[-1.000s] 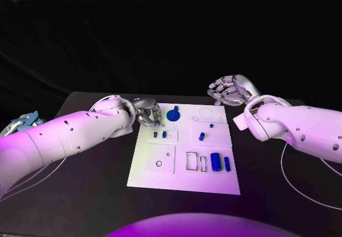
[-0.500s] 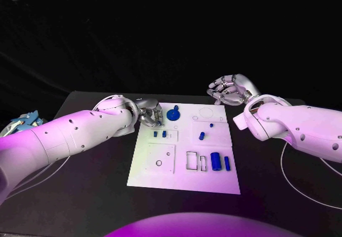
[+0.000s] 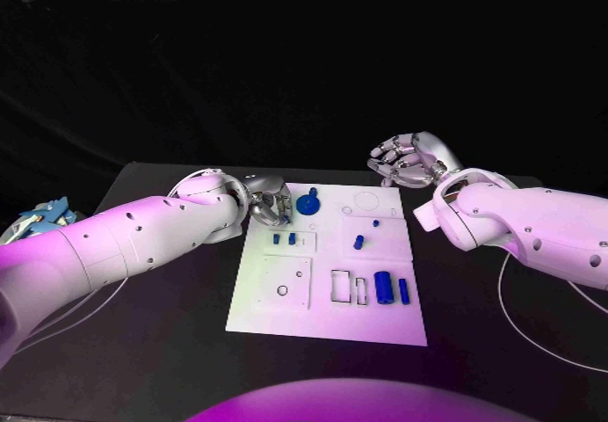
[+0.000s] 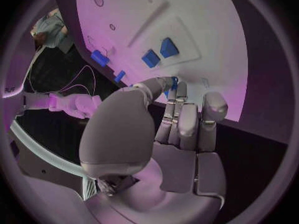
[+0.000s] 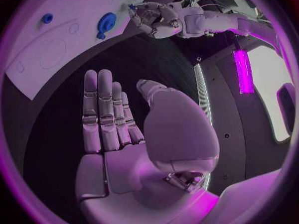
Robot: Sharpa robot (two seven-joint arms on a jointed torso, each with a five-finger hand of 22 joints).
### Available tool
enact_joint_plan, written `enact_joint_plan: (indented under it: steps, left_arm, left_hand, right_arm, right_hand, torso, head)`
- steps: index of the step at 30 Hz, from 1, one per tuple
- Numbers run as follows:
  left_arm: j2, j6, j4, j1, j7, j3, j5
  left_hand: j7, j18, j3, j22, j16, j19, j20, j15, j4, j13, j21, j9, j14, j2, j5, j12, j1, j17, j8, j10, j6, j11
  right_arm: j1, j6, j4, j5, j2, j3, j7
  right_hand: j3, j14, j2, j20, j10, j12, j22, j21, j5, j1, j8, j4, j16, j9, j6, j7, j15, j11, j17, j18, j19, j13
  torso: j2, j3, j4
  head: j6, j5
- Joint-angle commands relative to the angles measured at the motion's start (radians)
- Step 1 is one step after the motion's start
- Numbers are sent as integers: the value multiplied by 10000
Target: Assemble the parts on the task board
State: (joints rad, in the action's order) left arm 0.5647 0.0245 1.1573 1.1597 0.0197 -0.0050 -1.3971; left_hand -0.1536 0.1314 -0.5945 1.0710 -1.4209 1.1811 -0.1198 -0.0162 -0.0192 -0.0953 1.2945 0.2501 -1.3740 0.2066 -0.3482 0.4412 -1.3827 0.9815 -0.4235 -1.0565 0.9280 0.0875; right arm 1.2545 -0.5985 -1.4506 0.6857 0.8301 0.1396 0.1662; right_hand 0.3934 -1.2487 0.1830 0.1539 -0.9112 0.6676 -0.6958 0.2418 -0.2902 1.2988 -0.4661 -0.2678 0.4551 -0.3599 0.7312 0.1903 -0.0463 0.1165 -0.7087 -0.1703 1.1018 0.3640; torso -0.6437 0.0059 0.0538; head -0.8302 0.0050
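My left hand (image 3: 269,207) pinches a small blue part (image 4: 174,82) at the board's (image 3: 380,325) far left corner, my right hand (image 3: 403,161) hovers flat, holding nothing, beyond it; the part looks light, rigid, slippery, best gripped across its sides.

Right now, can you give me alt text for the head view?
The left hand reaches over the far left corner of the white task board, beside a round blue part. The right hand hovers open beyond the board's far right corner.

Two white arms dotted with small dark screw holes; silver segmented left hand (image 3: 269,206) and right hand (image 3: 403,161).
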Motion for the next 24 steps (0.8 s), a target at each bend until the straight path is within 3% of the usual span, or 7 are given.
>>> enact_joint_plan:
  steps: [1,14,24]
  left_arm:
    - [-40,72,31,7,13,4,-31]
    - [-183,-179,-127,4,133,1,-21]
    - [-232,-425,-221,3,277,-16,-28]
  left_hand:
    - [-21,-105,41,10,25,19,-26,-29,5,11,17,14,34,-17,62,-54,67,7,59,-44,76,9]
    - [-25,-108,44,25,41,33,-20,-25,17,9,26,17,50,-34,61,-73,56,-57,70,-72,94,8]
    - [-17,-87,50,-62,80,-37,-16,-25,36,8,-24,17,100,-34,64,-94,42,-189,87,-81,93,7]
  right_arm:
    - [-5,101,-2,24,-9,-2,84]
    - [-5,103,-7,24,-14,-2,79]
    - [-5,103,-16,24,-2,-2,76]
  right_hand:
    - [-43,-71,-92,-4,27,38,10,-47,-69,-40,-25,33,-45,16,-75,68,-5,26,-15,-108,65,-11]
    - [-43,-71,-92,-4,27,38,10,-47,-69,-40,-25,33,-45,16,-75,68,-5,26,-15,-108,65,-11]
    - [-43,-71,-92,-4,27,38,10,-47,-69,-40,-25,33,-45,16,-75,68,-5,26,-15,-108,65,-11]
  torso:
    - [-2,-1,10]
    - [-14,-2,-6]
    - [3,-4,16]
  head:
    - [-3,-8]
    - [-31,-18]
    - [-22,-35]
